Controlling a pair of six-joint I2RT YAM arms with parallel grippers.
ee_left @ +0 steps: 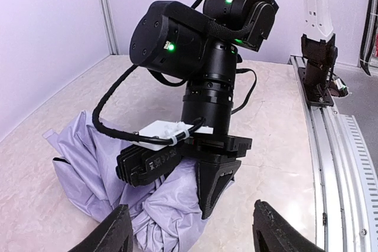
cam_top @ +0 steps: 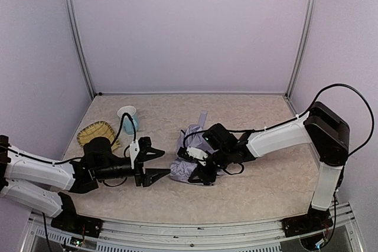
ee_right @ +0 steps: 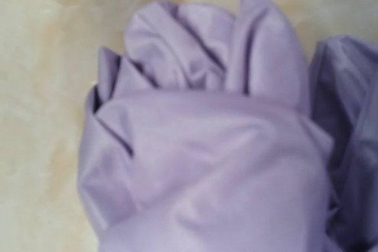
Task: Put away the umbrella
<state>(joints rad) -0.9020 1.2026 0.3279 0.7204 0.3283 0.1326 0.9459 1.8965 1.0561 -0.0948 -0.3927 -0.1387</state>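
On the table (cam_top: 266, 190), at centre, finding the umbrella (cam_top: 186, 157) bunched up, running one to seven o'clock. Clamping its fabric from three o'clock with the right gripper (cam_top: 199, 167), the nearer one. Holding the left gripper (cam_top: 156, 164) spread wide and empty, just beside at nine o'clock.

Dead ahead of the left gripper (cam_top: 160, 163), its fingers spread on nothing, the way was blocked by the bunched umbrella (cam_top: 184, 170) and by the right gripper (ee_left: 171, 193) standing on top, jaws pinching a fold of fabric. Off to its left and behind stood a cup (cam_top: 128, 117) and a yellow basket (cam_top: 97, 133). To its right, bare table (cam_top: 177, 202) left passing room.
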